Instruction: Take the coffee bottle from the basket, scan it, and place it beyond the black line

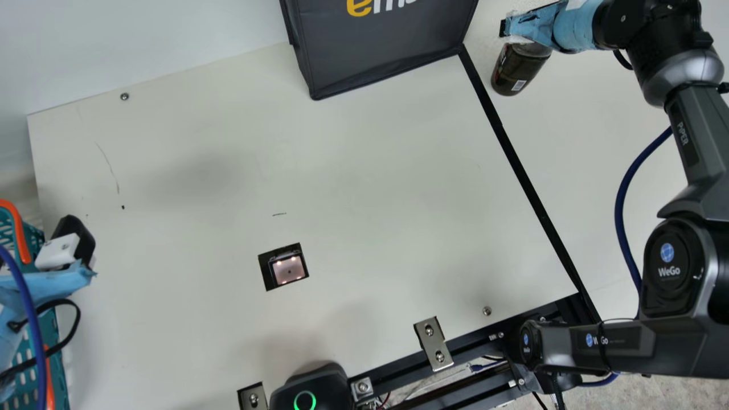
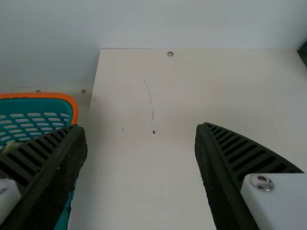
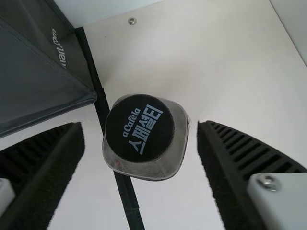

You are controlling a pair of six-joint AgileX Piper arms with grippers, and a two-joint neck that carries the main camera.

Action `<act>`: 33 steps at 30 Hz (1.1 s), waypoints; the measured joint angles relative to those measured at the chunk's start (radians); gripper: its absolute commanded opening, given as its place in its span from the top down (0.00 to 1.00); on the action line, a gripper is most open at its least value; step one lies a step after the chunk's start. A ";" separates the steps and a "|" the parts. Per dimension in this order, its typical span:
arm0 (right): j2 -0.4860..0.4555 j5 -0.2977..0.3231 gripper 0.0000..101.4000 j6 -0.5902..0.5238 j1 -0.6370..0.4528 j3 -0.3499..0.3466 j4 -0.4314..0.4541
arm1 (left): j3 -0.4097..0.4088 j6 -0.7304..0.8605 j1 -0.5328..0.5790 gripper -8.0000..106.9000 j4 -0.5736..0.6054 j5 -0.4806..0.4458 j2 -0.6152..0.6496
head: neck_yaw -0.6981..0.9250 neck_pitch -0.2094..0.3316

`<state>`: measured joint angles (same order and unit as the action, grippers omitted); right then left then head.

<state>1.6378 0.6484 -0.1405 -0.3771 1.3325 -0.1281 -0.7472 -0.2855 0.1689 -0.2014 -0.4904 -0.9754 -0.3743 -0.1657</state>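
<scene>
The coffee bottle is standing, upright as far as I can judge, between one and two o'clock in the main view, just beyond the black line. The right gripper is hanging over it with its fingers spread wide, a gap showing on either side of the cap, so it is gripping nothing. The left gripper is also gaping, empty, towards eight or nine o'clock, beside the basket.

The placing is looking done (whether the scan registered is another matter; nothing here is telling me). The main risk is lying in the withdrawal: if the right gripper is leaving sideways rather than straight up, a finger could be catching the bottle and tipping it, or nudging it towards nine o'clock, back onto the line it is standing so near.
</scene>
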 measured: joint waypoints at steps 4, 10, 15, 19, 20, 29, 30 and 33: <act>-0.014 0.010 0.10 0.003 0.000 0.006 0.003 | 0.000 0.000 0.000 0.15 0.000 0.000 0.000 | -0.002 0.000; -0.042 0.032 0.10 0.000 0.004 0.026 0.003 | 0.000 0.000 0.000 0.15 0.000 0.000 0.000 | -0.002 0.000; -0.075 0.049 0.10 -0.006 0.017 0.034 -0.003 | 0.000 0.000 0.000 0.15 0.000 0.000 0.000 | 0.000 0.000; -0.107 0.065 0.10 -0.009 0.035 0.028 -0.011 | 0.000 0.000 0.000 0.15 0.000 0.000 0.000 | -0.002 0.000; -0.116 0.065 0.10 -0.011 0.042 0.024 -0.012 | 0.000 0.000 0.000 0.15 0.000 0.000 0.000 | 0.000 0.000; -0.191 0.073 0.10 0.005 0.112 -0.023 -0.013 | 0.000 0.000 0.000 0.15 0.000 0.000 0.000 | -0.002 0.000; -0.200 0.073 0.10 0.011 0.122 -0.030 -0.011 | 0.000 0.000 0.000 0.15 0.000 0.000 0.000 | -0.002 0.000; -0.224 0.072 0.10 0.030 0.153 -0.053 -0.002 | 0.000 0.000 0.000 0.15 0.000 0.000 0.000 | -0.002 0.000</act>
<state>1.4134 0.7203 -0.1101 -0.2240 1.2790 -0.1299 -0.7472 -0.2855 0.1689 -0.2014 -0.4904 -0.9754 -0.3758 -0.1657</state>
